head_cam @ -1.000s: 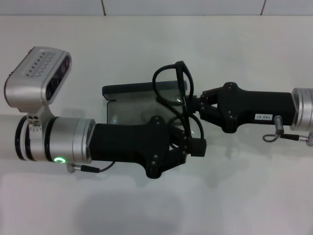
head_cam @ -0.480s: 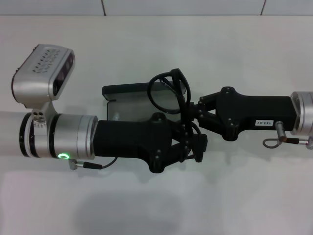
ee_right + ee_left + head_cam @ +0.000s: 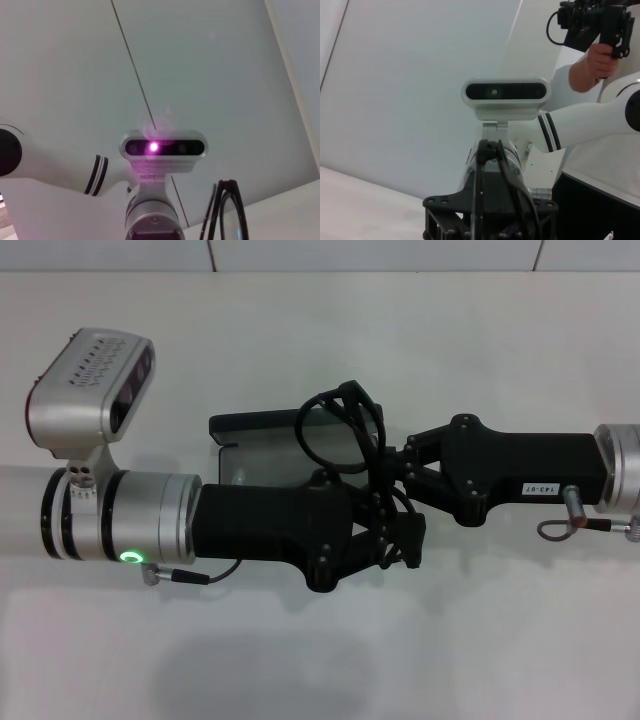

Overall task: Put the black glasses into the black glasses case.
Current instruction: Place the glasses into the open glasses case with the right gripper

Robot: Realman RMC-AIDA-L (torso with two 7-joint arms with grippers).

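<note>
Both arms meet mid-table over the black glasses case (image 3: 262,445), which lies open w/ lid raised at the far side and grey lining showing. The black glasses (image 3: 345,430) sit above the case's right end, one lens ring over the lining, the rest of the frame tangled into the dark cluster where the two grippers meet. Right gripper (image 3: 392,462) comes in from the right; its fingers look pinched on the frame near the hinge/temple, so it seems to hold the glasses. Left gripper (image 3: 385,530) reaches in from the left, lying across the case's near half, tips right by the lower part of the frame; can't tell whether its fingers are parted or have hold of anything, black on black. Right wrist view shows a lens & rim of the glasses (image 3: 231,212) edge-on close to the cam, so the frame lies roughly flat rather than upright. Risks, as I judge them: temples may be unfolded or splayed, so they could catch the case wall and keep the frame from seating; if both grippers pull at once the thin frame could twist or pop a lens; left arm sits over much of the case, so lowering may hit it; an early release would drop the glasses half over the rim, and the lid wouldn't shut.
</note>
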